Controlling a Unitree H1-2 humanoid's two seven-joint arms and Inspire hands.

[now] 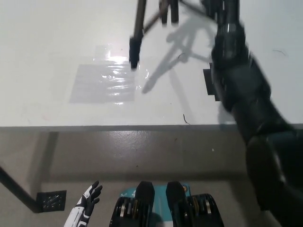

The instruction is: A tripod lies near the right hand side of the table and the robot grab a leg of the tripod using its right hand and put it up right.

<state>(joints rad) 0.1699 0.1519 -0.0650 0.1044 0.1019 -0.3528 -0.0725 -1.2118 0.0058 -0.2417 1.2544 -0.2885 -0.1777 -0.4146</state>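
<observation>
The black tripod (pixel 138 33) stands nearly upright over the white table (pixel 42 56), its upper part cut off by the picture's top edge. One leg slants down to a rubber foot (pixel 133 56) at the shiny patch. Two shorter leg ends (pixel 168 12) show beside it. My black right arm reaches up from the bottom right. My right hand (pixel 222 7) is at the top edge, mostly cut off, and a thin tripod leg runs into it. My white left hand (pixel 88 202) rests low at the lower left, below the table, fingers apart.
A shiny rectangular film patch (pixel 104 84) lies on the left part of the table, near its front edge. A dark square mark (pixel 210 84) sits partly behind my right arm. The table's front edge (pixel 118 126) crosses the picture, and a black foot plate (pixel 51 201) lies on the floor below.
</observation>
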